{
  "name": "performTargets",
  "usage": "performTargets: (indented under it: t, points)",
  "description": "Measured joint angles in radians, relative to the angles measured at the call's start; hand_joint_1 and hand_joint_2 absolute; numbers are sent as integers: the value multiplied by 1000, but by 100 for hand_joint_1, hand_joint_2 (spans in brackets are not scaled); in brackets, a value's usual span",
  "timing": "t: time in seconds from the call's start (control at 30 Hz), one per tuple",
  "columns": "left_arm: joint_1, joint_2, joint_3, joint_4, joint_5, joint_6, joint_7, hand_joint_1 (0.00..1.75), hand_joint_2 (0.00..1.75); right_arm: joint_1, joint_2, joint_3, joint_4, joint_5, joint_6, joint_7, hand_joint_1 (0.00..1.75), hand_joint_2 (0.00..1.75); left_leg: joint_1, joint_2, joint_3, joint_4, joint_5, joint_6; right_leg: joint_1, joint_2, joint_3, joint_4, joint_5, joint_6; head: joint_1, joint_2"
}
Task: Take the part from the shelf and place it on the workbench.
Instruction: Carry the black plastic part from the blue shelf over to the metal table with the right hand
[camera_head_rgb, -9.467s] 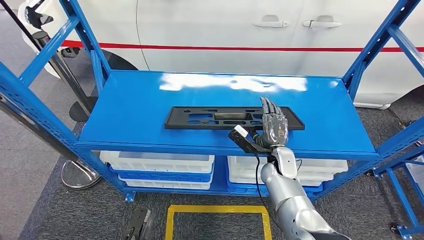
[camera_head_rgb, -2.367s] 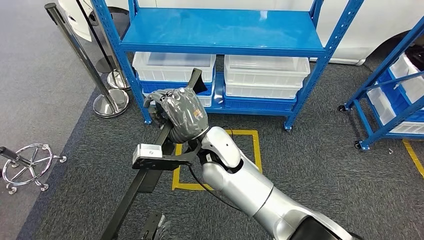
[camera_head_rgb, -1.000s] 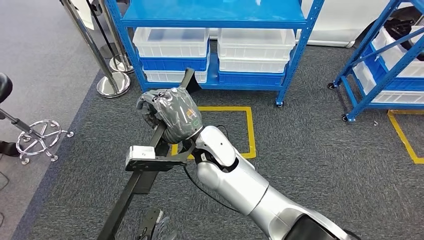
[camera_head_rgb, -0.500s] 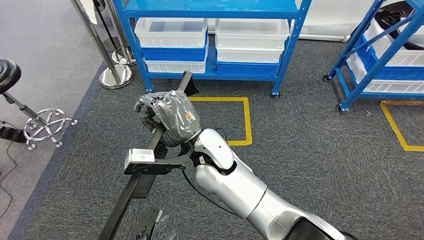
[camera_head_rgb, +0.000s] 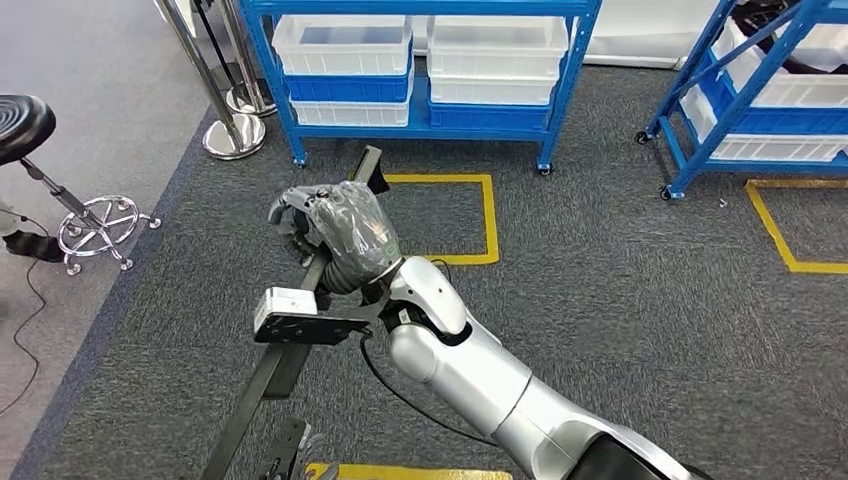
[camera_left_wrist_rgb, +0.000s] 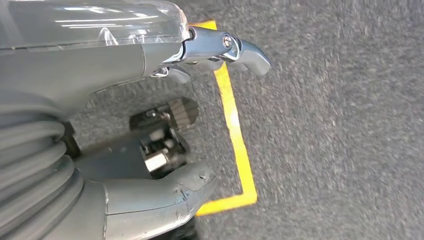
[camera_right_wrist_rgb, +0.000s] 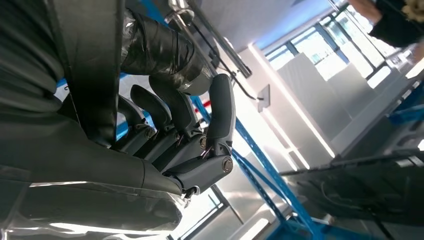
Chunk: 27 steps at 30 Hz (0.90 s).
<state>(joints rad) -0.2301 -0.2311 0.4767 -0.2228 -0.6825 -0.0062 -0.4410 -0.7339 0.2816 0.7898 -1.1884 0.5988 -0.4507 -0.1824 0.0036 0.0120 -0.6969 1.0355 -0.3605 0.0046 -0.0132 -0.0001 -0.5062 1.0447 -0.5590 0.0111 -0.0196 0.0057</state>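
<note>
Right hand (camera_head_rgb: 340, 235) still clamped round the long black part (camera_head_rgb: 285, 345) – camera has backed off, blue shelf (camera_head_rgb: 420, 60) now at top edge – left hand (camera_left_wrist_rgb: 100, 115) spread, empty

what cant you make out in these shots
- Long black part: in the head view its lower end is cut off by the bottom edge, its middle hidden under the right hand.
- Workbench: cannot tell where it stands.
- Left hand: wrist view is close and blurred; the fingers look apart over carpet.
- Blue shelf: its upper levels are cut off by the head view's top edge.
</note>
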Motion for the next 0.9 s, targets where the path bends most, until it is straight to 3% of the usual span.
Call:
performTargets:
  t: [0.07, 0.1, 0.13, 0.2, 0.23, 0.27, 0.3, 0.33, 0.37, 0.43, 0.5, 0.57, 0.6, 0.63, 0.7, 0.77, 0.8, 0.83, 0.9]
  points:
    - [2, 7, 3, 0, 4, -1, -10, 0, 175, 0, 2, 3, 6, 0, 3, 3, 171, 175, 4, -1, -8, -2, 10, -13, 1, -2, -12, -8, 10, -20, 0, 0]
    - [4, 10, 4, 0, 6, -2, -16, 0, 175, 0, 4, 5, 9, 1, 6, 5, 171, 175, 7, -2, -15, 8, -7, -19, 1, -3, -21, -8, 21, -30, 0, 0]
    - [6, 11, 5, 0, 8, -2, -22, 0, 175, -1, 6, 9, 13, 3, 11, 7, 171, 175, 8, -3, -26, 35, -42, -24, -1, -5, -32, -10, 33, -39, 0, 0]
    - [9, 12, 5, 0, 8, -1, -28, 0, 175, -2, 10, 19, 17, 13, 22, 7, 171, 175, 10, -3, -57, 146, -141, -34, 0, -6, -56, -10, 56, -47, 0, 0]
    - [9, 13, 5, 0, 6, -1, -31, 0, 175, -2, 12, 25, 18, 19, 27, 7, 171, 175, 10, -3, -71, 210, -172, -38, 1, -6, -69, -9, 66, -48, 0, 0]
    - [11, 13, 5, 0, 5, -1, -35, 0, 175, -2, 12, 31, 19, 25, 29, 7, 171, 175, 11, -3, -77, 260, -181, -40, 1, -6, -82, -8, 76, -47, 0, 0]
    - [12, 13, 5, 0, 4, -1, -38, 0, 175, -2, 12, 36, 21, 31, 31, 6, 171, 175, 11, -3, -68, 279, -169, -40, 2, -6, -94, -7, 84, -46, 0, 0]
    - [13, 12, 5, 0, 3, 0, -41, 0, 175, -2, 12, 44, 22, 38, 31, 6, 171, 175, 11, -3, -40, 260, -145, -39, 2, -6, -105, -5, 92, -44, 0, 0]
    - [13, 11, 5, 0, 3, 0, -44, 0, 175, -2, 13, 51, 23, 46, 31, 5, 171, 175, 10, -4, 5, 207, -122, -35, 2, -6, -113, -4, 98, -42, -1, 0]
    - [7, 9, 5, 0, 2, 2, -51, 0, 175, -4, 13, 62, 24, 64, 31, 4, 171, 175, 8, -5, 108, 60, -115, -24, 3, -6, -124, -2, 109, -34, 0, 0]
    - [3, 6, 5, 0, -1, 1, -54, 0, 175, -13, 13, 68, 23, 81, 31, 2, 171, 175, 2, -7, 154, -19, -130, -14, 4, -7, -129, -4, 120, -22, 0, 0]
    - [2, 3, 5, 0, -5, 1, -55, 0, 175, -20, 12, 75, 22, 98, 31, 3, 171, 175, 3, -6, 154, -33, -120, -1, 5, -7, -133, -5, 128, -9, 0, 0]
    - [2, 0, 5, 0, -6, 1, -56, 0, 175, -22, 10, 78, 20, 111, 32, 5, 171, 175, 5, -5, 152, -38, -112, 8, 5, -6, -139, 5, 119, -5, 0, 0]
    - [1, -2, 5, 0, -7, 1, -57, 0, 175, -23, 8, 79, 17, 123, 33, 8, 171, 175, 7, -5, 148, -44, -103, 17, 6, -5, -152, 33, 97, -1, 0, 0]
    - [-3, -6, 5, 0, -8, 1, -59, 0, 175, -23, 3, 80, 13, 144, 34, 14, 171, 175, 7, -8, 135, -47, -91, 29, 6, -3, -198, 143, 24, 3, 0, 0]
    - [-3, -8, 5, 0, -9, 1, -60, 0, 175, -17, -3, 83, 12, 156, 33, 16, 171, 175, 6, -17, 121, -44, -81, 32, 6, -2, -237, 250, -24, 6, 0, 0]
    - [-3, -9, 5, 0, -9, 1, -60, 0, 175, -14, -7, 85, 11, 159, 33, 15, 171, 175, 5, -24, 114, -42, -77, 31, 6, -2, -235, 261, -22, 6, 0, 0]
    - [-3, -10, 5, 0, -10, 1, -60, 0, 175, -12, -9, 87, 10, 161, 33, 15, 171, 175, 5, -33, 108, -39, -74, 29, 6, 0, -212, 232, -3, 5, 0, 0]
    - [-4, -13, 5, 0, -11, 1, -61, 0, 175, -11, -12, 88, 7, 162, 32, 15, 171, 175, 4, -50, 97, -28, -71, 25, 5, 25, -133, 104, 50, -3, 0, 0]
